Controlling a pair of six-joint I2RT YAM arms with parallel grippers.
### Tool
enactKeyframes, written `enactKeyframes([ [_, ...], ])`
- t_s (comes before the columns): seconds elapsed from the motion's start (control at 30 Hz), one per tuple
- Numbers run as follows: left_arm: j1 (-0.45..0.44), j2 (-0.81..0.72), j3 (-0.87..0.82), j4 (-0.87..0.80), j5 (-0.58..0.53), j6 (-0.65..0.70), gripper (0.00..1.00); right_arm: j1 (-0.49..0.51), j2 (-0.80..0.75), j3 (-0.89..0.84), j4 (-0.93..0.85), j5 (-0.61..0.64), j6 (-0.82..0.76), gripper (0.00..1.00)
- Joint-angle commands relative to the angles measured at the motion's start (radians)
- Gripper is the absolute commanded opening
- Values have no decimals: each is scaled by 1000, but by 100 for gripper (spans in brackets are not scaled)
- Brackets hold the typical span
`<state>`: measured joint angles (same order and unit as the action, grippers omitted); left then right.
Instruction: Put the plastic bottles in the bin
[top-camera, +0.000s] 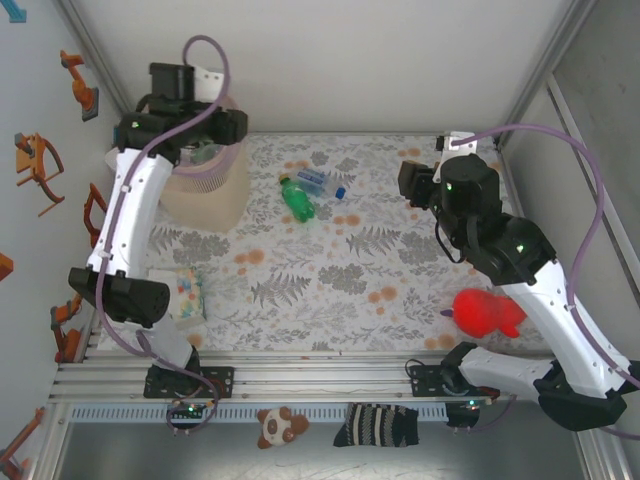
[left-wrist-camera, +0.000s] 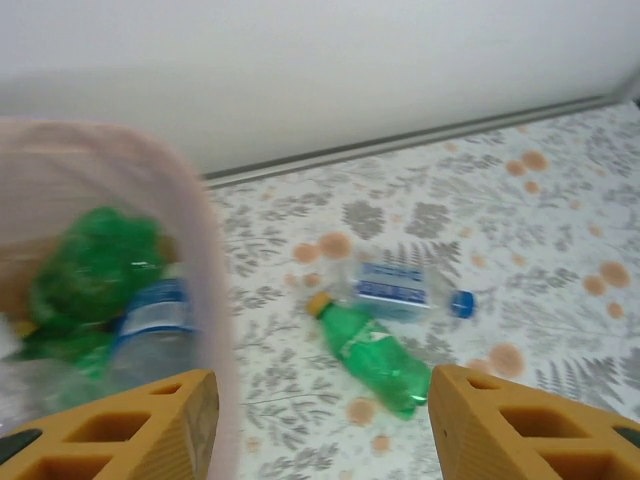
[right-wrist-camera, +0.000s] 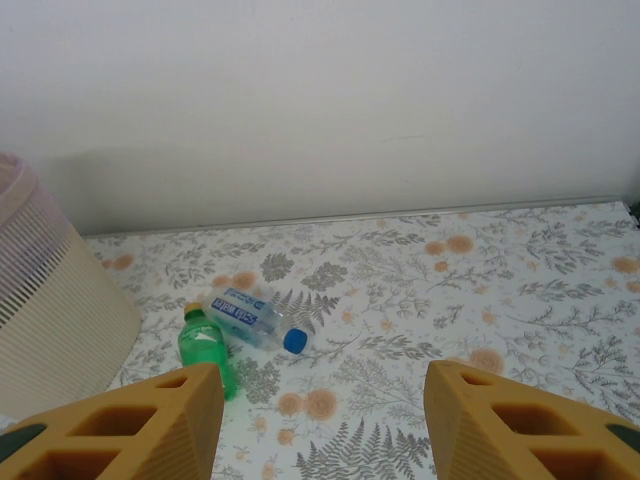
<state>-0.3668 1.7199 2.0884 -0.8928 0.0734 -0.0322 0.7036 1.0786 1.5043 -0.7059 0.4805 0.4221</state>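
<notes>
the left tool (left-wrist-camera: 320, 405) hangs open and empty over the bin (left-wrist-camera: 216, 290), several bottles (left-wrist-camera: 150, 320) already lying beneath it, while a green bottle (left-wrist-camera: 372, 352) and a clear bottle (left-wrist-camera: 400, 288), side by side on the desk (left-wrist-camera: 560, 230) ahead of the open right tool (right-wrist-camera: 322, 395), are left.

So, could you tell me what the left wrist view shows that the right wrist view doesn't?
Left wrist: it looks down into the bin, where green bottles, blurred, and a clear blue-labelled bottle lie inside.
Right wrist: here the bin appears from outside, as a pale ribbed wall, and a wider stretch of the floral table runs off to the right.
Both: the green bottle and the blue-capped clear bottle lying side by side on the table, with the back wall behind them.
</notes>
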Motion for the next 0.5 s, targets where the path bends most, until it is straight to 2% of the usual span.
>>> enactKeyframes([
  [0.0, -80, -7, -55, 53, -90, -78, 54, 4, -10, 11, -2, 13, 3, 55],
  [0.1, -150, 16, -96, 92, -161, -117, 54, 5, -12, 13, -10, 10, 8, 55],
  [0.2, -181, 30, -160, 155, -187, -195, 56, 5, -18, 10, -18, 9, 12, 55],
  [0.3, -190, 30, -265, 252, -260, -310, 57, 5, -29, 10, -24, 13, 14, 55],
  [0.47, -189, 90, -344, 289, -275, -437, 61, 5, -43, 10, -37, 12, 17, 54],
])
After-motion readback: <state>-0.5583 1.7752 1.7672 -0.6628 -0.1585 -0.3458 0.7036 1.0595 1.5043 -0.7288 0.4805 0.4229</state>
